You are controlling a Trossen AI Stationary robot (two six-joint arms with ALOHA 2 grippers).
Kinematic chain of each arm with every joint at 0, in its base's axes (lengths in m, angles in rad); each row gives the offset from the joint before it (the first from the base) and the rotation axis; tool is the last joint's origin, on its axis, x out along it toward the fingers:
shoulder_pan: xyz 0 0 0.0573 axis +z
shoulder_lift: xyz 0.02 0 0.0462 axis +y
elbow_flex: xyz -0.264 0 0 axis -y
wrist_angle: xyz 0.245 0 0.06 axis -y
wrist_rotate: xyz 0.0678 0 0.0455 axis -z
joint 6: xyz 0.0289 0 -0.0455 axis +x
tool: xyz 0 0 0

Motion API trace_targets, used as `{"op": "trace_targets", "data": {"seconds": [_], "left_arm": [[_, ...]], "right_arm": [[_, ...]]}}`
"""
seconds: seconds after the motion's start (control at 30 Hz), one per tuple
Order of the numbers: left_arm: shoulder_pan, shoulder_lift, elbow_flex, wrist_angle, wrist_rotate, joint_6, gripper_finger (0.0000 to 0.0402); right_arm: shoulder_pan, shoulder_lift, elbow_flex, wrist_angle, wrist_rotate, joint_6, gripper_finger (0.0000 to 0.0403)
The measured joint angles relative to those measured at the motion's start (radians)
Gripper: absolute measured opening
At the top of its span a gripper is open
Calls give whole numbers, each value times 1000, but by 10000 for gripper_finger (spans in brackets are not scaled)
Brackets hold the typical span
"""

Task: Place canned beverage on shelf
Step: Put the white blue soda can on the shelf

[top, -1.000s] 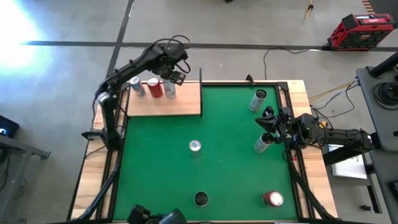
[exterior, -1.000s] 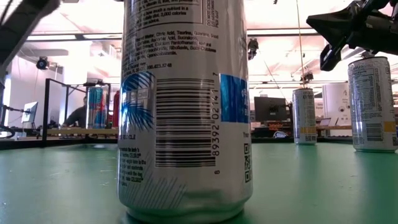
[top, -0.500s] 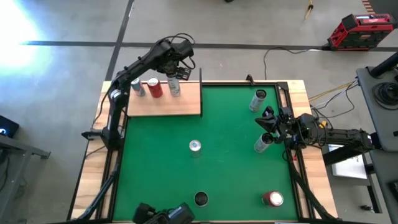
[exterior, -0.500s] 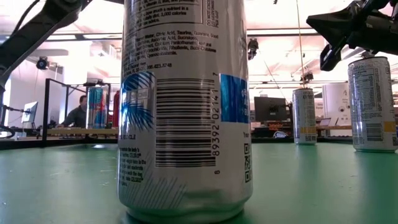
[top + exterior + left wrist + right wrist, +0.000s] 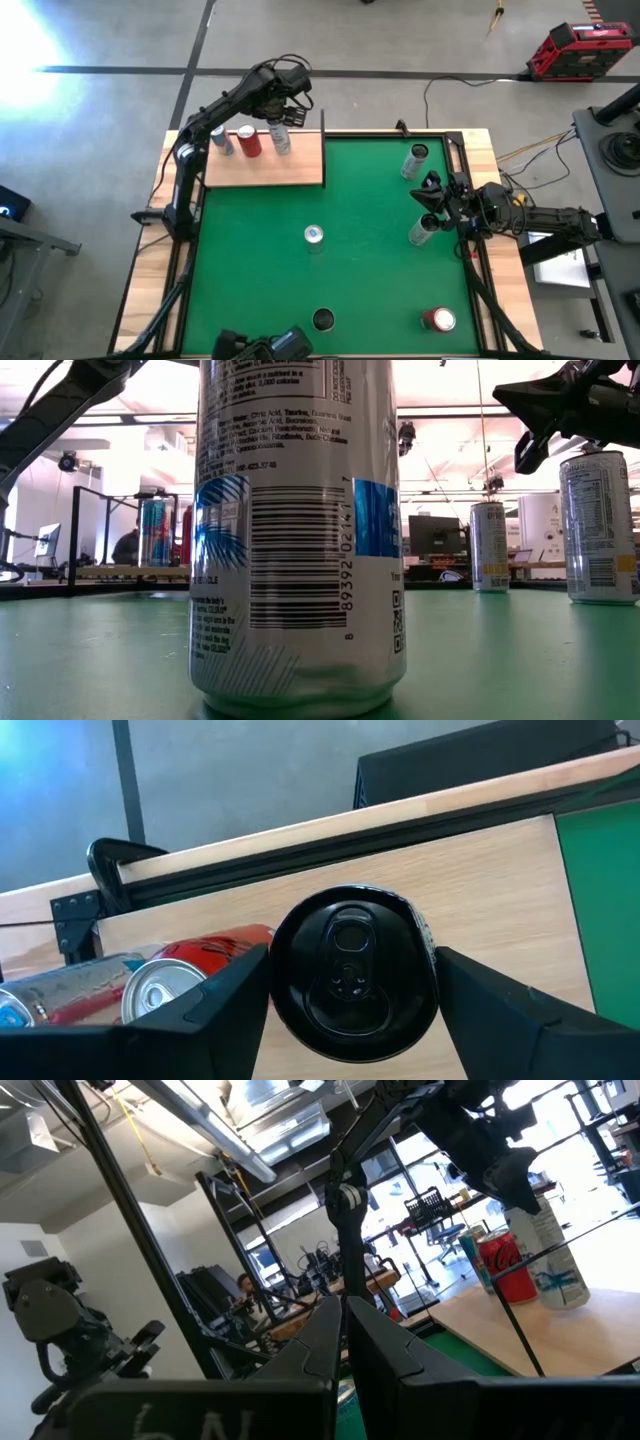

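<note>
Grey floor lies all around the worktop (image 5: 470, 150), which has a big green mat (image 5: 360, 220) on it. At one corner sits the shelf (image 5: 300, 170), a flat light-wood board. The left claw (image 5: 283, 117) hangs over the shelf, right above a silver can (image 5: 281, 142). Two more cans stand just beside that one: a red can (image 5: 248, 141) and a blue and silver can (image 5: 221, 140).

The left wrist view shows what the high view cannot: the left claw's fingers (image 5: 500, 1010) press against both sides of the can top, gripping it. So the claw is closed around the can and still holds it at the shelf. It looks like the can is being put close to the others to keep a neat row.

The right claw (image 5: 432, 194) waits at the far side of the mat, near a can (image 5: 421, 231) there. Its fingers meet with no gap in the right wrist view, so it is closed and empty.

The low view shows a big can (image 5: 298, 530) up close, filling the picture.
</note>
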State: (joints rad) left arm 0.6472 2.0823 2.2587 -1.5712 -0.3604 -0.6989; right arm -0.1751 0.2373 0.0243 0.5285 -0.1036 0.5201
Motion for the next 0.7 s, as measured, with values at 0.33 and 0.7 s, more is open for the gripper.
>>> {"op": "trace_targets", "data": {"seconds": [0.33, 0.7], "left_arm": [[0, -5, -56, 3, -21, -46, 242], [0, -9, -60, 1, -22, -47, 246]], "right_arm": [[0, 0, 0, 0, 0, 0, 13], [0, 0, 0, 0, 0, 0, 13]]}}
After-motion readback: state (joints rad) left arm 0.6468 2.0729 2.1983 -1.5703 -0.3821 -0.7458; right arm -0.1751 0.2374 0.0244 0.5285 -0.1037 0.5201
